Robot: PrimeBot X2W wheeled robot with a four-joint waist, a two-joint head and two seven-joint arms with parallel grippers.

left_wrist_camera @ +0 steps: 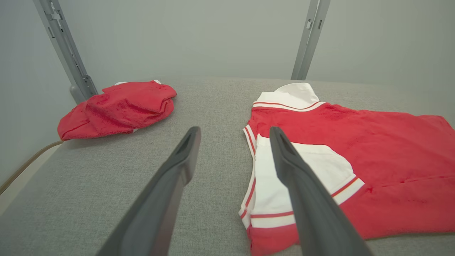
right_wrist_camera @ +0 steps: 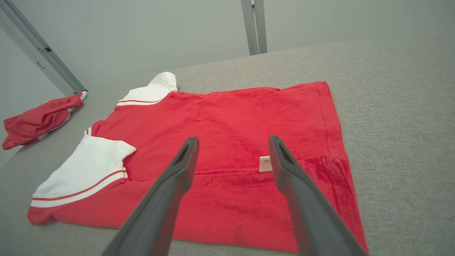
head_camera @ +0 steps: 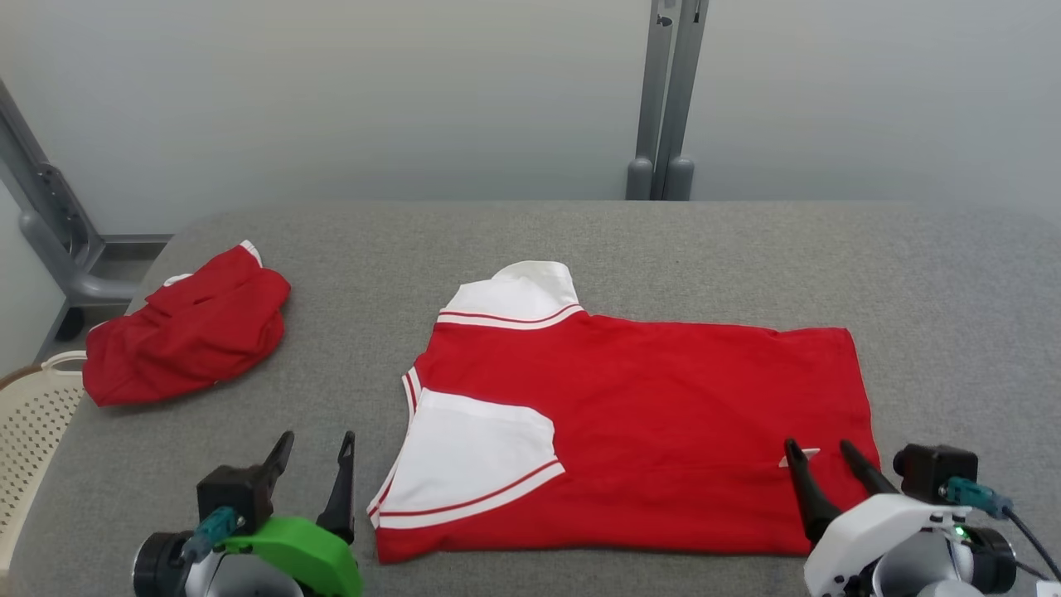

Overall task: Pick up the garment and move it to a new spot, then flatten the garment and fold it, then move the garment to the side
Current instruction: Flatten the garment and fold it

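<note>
Red shirt with white trim lies spread flat on the grey felt-covered table, near the middle and toward the robot's edge, with its hem end to the right and its neck end to the left. One white, red-striped sleeve lies folded over the red body at the near left corner, and a second white sleeve sticks out from the far edge. The wrist views show the same shirt with a shallow crease running along its near part, and a small white label sits just beside the right gripper's fingers. The left gripper hovers over bare table just left of the shirt's folded sleeve, its two dark fingers spread wide and holding nothing – in its own view the left gripper frames the shirt's left edge. The right gripper is over the shirt's near right corner, fingers likewise spread apart and empty; in the right wrist view the gripper points across the red cloth. Whether its fingertips touch the fabric cannot be told. Well apart at the far left of the table lies a crumpled red garment, and a cream perforated basket stands beside the table's left edge. A grey metal post rises behind the table.
</note>
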